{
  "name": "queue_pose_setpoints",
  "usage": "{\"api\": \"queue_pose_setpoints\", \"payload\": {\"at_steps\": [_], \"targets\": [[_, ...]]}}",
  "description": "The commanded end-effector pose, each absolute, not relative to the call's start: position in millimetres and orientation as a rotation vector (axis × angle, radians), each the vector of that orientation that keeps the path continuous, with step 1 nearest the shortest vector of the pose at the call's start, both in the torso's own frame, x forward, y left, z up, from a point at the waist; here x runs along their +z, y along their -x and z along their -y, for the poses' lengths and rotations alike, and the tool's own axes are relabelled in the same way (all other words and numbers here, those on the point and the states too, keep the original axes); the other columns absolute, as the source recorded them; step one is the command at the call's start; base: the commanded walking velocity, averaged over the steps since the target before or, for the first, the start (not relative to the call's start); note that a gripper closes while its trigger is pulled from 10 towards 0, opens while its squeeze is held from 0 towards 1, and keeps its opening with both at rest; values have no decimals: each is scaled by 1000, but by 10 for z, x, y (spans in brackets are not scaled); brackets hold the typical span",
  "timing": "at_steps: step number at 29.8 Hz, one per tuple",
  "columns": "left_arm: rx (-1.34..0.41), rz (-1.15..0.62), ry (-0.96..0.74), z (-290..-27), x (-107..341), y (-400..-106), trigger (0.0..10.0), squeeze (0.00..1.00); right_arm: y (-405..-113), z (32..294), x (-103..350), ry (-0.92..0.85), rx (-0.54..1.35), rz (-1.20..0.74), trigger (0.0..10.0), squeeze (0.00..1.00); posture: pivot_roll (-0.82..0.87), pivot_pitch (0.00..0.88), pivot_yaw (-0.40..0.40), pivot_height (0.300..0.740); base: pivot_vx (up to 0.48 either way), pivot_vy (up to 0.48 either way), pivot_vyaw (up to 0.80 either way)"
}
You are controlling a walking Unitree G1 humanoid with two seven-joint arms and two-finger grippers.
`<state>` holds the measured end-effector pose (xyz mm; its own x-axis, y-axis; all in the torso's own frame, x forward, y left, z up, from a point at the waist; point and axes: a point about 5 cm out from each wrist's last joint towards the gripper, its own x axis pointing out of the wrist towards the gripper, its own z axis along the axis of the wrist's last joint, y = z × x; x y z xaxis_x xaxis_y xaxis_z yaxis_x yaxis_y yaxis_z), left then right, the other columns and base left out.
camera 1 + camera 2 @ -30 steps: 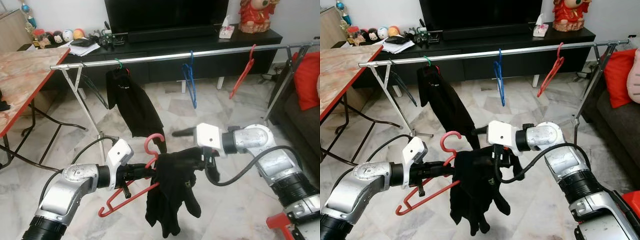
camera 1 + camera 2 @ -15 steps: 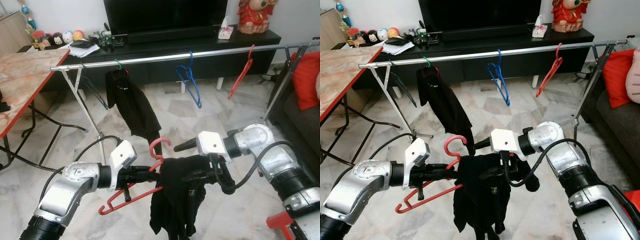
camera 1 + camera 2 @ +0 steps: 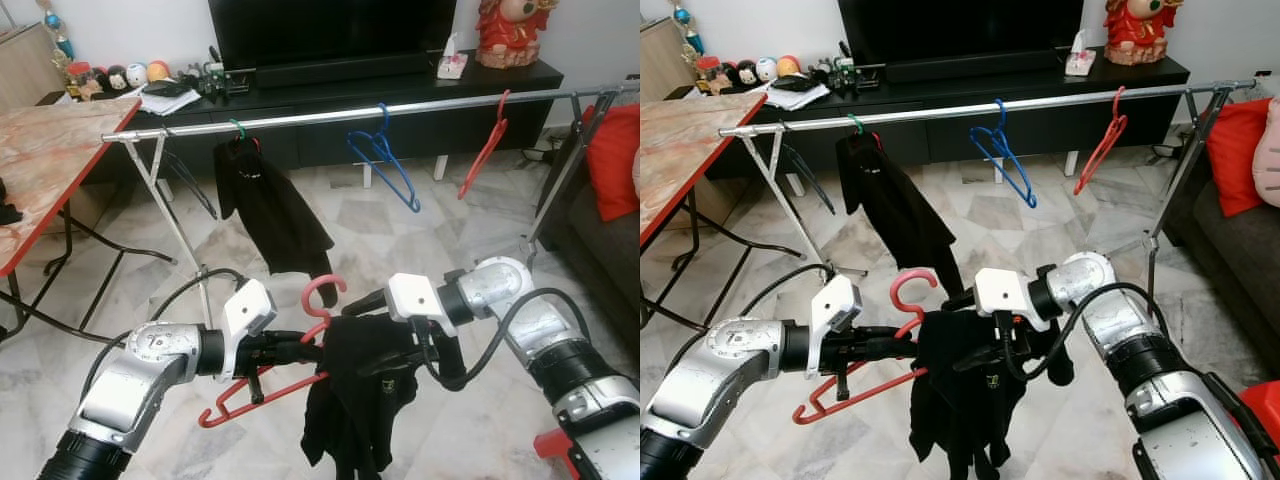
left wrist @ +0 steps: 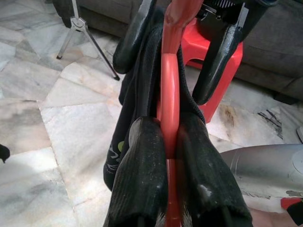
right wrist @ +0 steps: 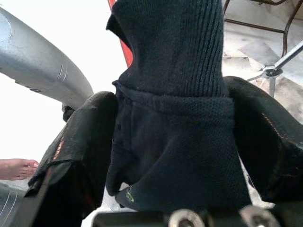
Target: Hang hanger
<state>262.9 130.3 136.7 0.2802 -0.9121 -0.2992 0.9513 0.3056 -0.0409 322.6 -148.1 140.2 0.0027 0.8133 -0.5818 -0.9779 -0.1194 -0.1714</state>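
room: marble floor [image 3: 400,215], metal rail [image 3: 330,115] ahead
left gripper [image 4: 168,156]: clamped on red hanger [image 3: 262,385]
right gripper [image 5: 175,142]: open around black garment [image 3: 360,400] draped over hanger

A hanger [image 3: 262,379] bearing a garment [image 3: 357,400] sat between the left gripper [image 3: 300,348] and right gripper [image 3: 400,345], before a clothes rail [image 3: 330,115], with a TV stand [image 3: 340,90] behind it.

a home living room: television [image 3: 330,30], sofa [image 3: 610,240].
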Motion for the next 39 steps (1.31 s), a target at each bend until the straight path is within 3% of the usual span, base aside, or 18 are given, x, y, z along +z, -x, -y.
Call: {"api": "queue_pose_setpoints", "payload": {"at_steps": [1,39], "targets": [[-1288,-211,-189,-1244,1503,-2641,10000,0,-3247,1421,1464,676,1603,-304,0,0,-62,0,108,740,0,0,0],[-1270,-176,-198,-1205,1542,-2700,10000,0,-3199,1419,1336,677,1662,-382,0,0,-55,0,105,740,0,0,0]]}}
